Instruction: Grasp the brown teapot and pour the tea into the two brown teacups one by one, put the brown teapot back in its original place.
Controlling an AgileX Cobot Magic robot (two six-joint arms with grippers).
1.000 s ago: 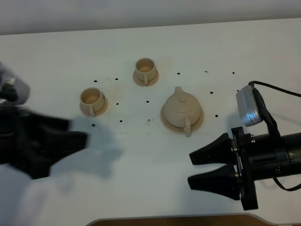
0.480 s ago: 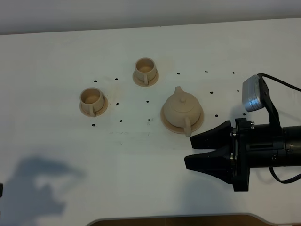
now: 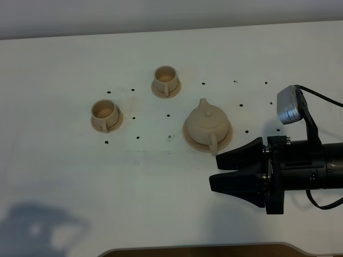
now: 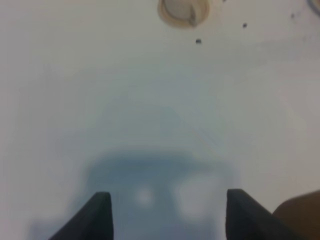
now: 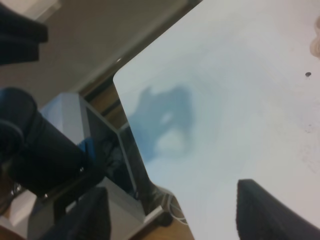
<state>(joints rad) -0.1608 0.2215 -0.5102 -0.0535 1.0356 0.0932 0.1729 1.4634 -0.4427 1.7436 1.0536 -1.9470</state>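
Note:
The brown teapot (image 3: 207, 123) stands upright on its wide saucer (image 3: 227, 137), its original place, right of the table's middle, with its handle toward the front. One brown teacup (image 3: 105, 113) sits to the left and the other (image 3: 165, 80) farther back. My right gripper (image 3: 214, 172) is open and empty, just in front of and right of the teapot, its fingertips pointing left. In the right wrist view the gripper (image 5: 175, 215) frames bare table. My left gripper (image 4: 167, 215) is open over bare table, with one teacup (image 4: 182, 10) far ahead of it. The exterior view does not show the left arm.
The white table (image 3: 161, 182) carries small dark dots around the tea set. An arm's shadow (image 3: 43, 230) lies at the front left. The table's front edge (image 3: 198, 248) runs close below the right gripper. Dark equipment (image 5: 40, 150) stands beyond the table's corner.
The left arm has pulled back out of the exterior view at the front left, leaving only its shadow. The right gripper has moved slightly back, closer to the teapot, staying open.

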